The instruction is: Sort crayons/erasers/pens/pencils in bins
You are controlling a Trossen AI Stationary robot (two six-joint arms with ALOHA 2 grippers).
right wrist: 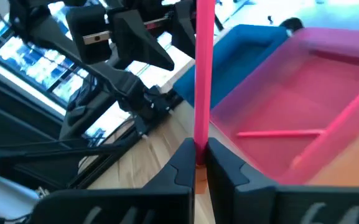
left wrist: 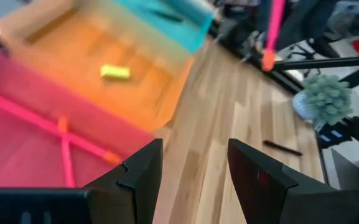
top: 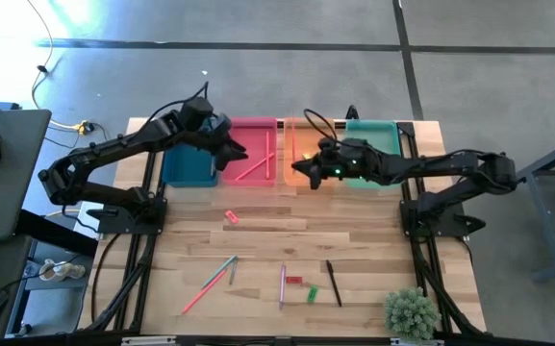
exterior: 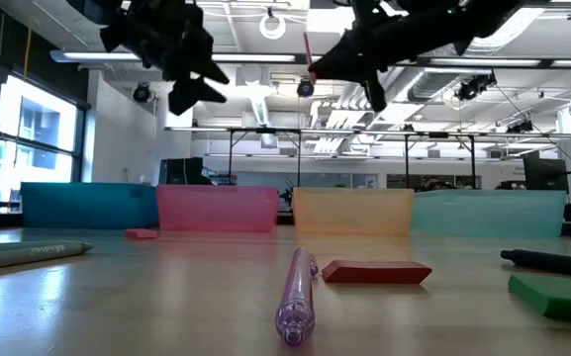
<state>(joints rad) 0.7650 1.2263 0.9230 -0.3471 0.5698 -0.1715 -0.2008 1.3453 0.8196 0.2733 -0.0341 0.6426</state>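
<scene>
No text, label, brand or number can be read anywhere in these views. A grey crayon (exterior: 30, 254) lying at the near edge of the bench (exterior: 166, 297) in the low view carries a line of dark lettering along its side, but the letters are too small to make out.

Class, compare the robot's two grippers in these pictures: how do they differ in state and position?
The left gripper is open and empty; the right gripper is shut on a pink pencil that stands up from its fingers. The left gripper hangs over the pink bin, which holds two pencils; the right gripper hangs over the orange bin. Both are dark, two-fingered, and raised above the table.
</scene>
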